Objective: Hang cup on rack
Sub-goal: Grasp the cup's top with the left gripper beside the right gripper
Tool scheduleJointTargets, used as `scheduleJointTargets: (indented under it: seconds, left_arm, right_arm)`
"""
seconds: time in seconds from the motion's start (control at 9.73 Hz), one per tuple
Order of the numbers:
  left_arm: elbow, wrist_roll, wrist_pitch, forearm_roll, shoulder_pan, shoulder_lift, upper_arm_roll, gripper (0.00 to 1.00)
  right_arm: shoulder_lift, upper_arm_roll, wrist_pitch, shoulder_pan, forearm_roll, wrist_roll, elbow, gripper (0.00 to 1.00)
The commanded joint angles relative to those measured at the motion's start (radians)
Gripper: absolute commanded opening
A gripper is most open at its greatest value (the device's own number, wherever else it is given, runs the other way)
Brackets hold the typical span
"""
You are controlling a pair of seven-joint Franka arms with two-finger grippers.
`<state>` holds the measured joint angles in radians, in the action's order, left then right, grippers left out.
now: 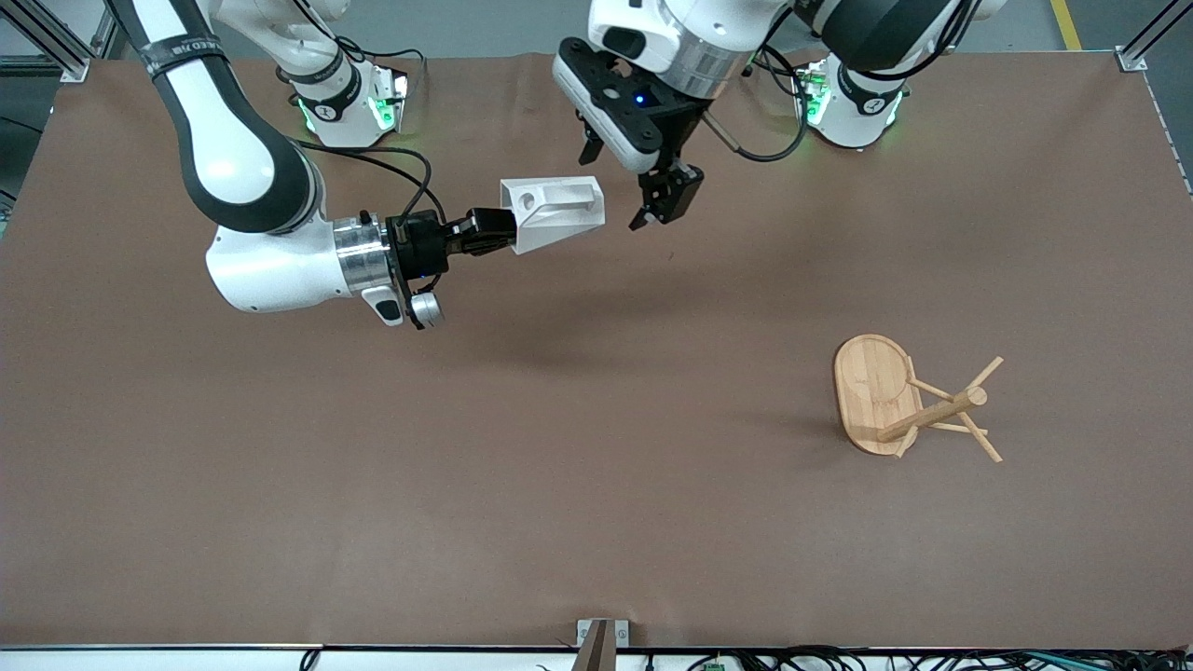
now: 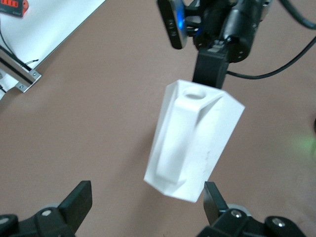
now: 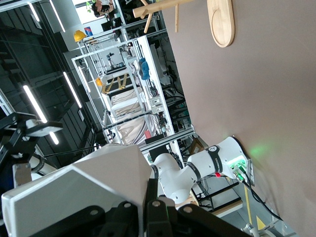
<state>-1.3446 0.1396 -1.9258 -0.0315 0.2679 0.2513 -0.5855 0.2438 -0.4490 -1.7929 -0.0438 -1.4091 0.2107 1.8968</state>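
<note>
Right claw (image 1: 485, 233) clamped on the cup (image 1: 552, 212), holding it up in the air over the tabletop (image 1: 466, 466). Arm is roughly horizontal, cup sticks out from the fingertips toward the left arm's end. Cup lies on its side, handle tab with the round hole facing up toward the front camera. In the right wrist view the cup (image 3: 79, 192) sits right at the fingers (image 3: 153, 217), filling the space in front of them.

Left claw (image 1: 626, 182) wide open, nothing in it, pointing down, hanging in the air just beside the free end of the cup. No contact that I can see. Left wrist view: cup (image 2: 192, 138) sits between and ahead of the two fingertips (image 2: 79, 200), apart from both, with the right claw (image 2: 211, 69) gripping its other end.

Rack (image 1: 909, 401) stands on the tabletop toward the left arm's end, well apart from both claws and nearer the front camera than the spot under them. Oval base flat on the tabletop, post up, pegs angled out, all bare. Also visible in the right wrist view, rack (image 3: 217, 19) well off from the held cup.
</note>
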Motion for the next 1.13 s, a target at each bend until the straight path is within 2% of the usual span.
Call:
scheduleJointTargets:
  seconds: [0.0,0.31,1.03]
  left_arm:
    - [0.024,0.012,0.014,0.033,0.037,0.042,0.003,1.0]
    - [0.07,0.009,0.011,0.076,0.086,0.1,0.006,1.0]
    - [0.049,0.054,0.017,0.081,0.091,0.149,0.001,0.97]
  right_arm:
    - [-0.012,-0.014,0.0,-0.013,-0.039,0.022,0.019,0.0]
    - [-0.012,-0.016,-0.005,-0.01,-0.041,0.03,0.018,0.0]
    - [-0.014,-0.017,-0.005,-0.007,-0.041,0.035,0.018,0.0]
